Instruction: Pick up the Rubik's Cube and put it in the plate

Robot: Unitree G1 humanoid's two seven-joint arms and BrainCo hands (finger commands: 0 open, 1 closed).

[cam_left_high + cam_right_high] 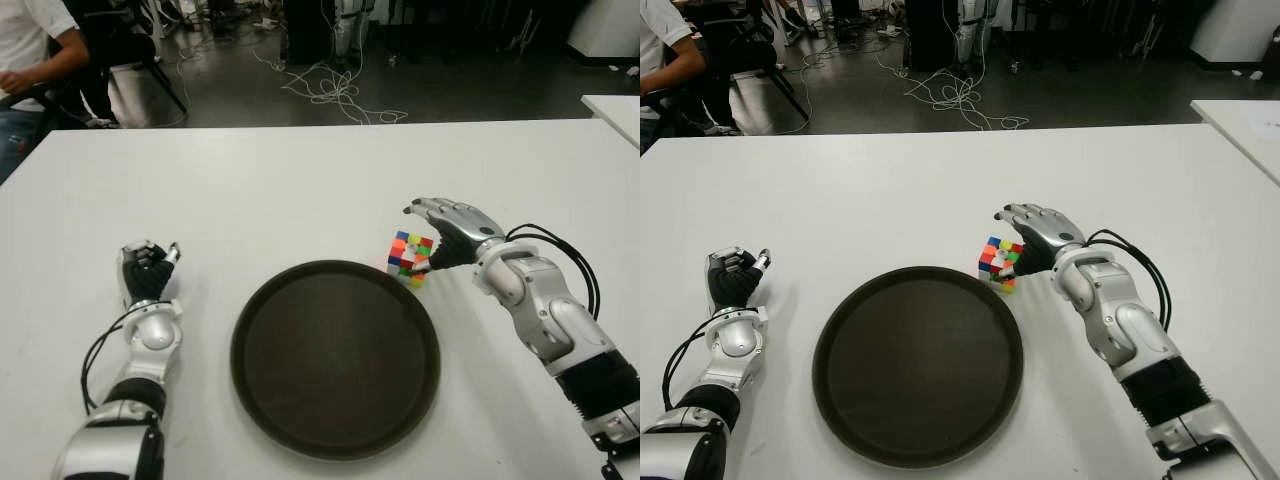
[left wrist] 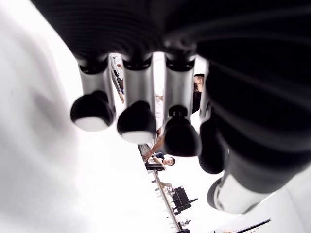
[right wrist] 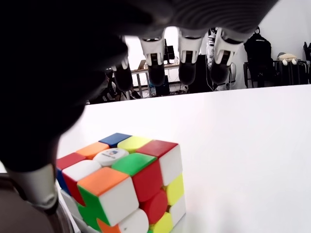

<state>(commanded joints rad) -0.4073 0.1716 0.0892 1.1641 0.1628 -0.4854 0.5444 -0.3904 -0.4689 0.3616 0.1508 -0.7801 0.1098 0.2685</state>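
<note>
- Eye views: A round, dark, matte plate [image 1: 335,360] with a raised rim sits on the smooth white table [image 1: 300,190]. The Rubik's Cube [image 1: 410,257] stands on the table just off the rim at about 1 o'clock, tilted; whether it touches the rim is hard to tell. The right hand [image 1: 450,235] arches over it from 3 o'clock, fingers spread, thumb at its near face. The left hand [image 1: 146,270] shows at the plate's 9 o'clock, well apart, fingers curled. A seated person [image 1: 30,60] is cut off at the far left edge.
- Left wrist view: Black-padded fingertips [image 2: 136,124] fold inward, holding nothing.
- Right wrist view: The glossy cube, stickers multicoloured, sits under extended fingers [image 3: 155,63], none clearly closed on it; its lower part is cropped.
</note>
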